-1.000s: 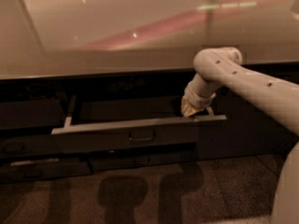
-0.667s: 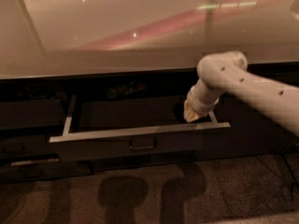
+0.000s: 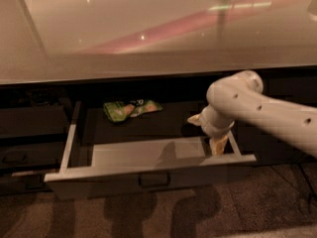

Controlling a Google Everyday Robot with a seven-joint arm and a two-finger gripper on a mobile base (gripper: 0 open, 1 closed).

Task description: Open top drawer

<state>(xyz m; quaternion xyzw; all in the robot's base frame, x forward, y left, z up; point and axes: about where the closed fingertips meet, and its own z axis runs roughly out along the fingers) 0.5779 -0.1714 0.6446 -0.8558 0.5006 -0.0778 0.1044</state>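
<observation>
While top drawer (image 3: 148,155) sits pulled out below bench (image 3: 148,29) at 6 o'clock, gripper (image 3: 218,145) hangs inside its 3 o'clock end, just behind front panel; it's open. Green pkt (image 3: 131,109) at drawer's 11 o'clock.

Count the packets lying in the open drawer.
1. A green packet lies at the back of the top drawer, left of centre. The hand is inside the drawer's front right corner and may hide others.
</observation>
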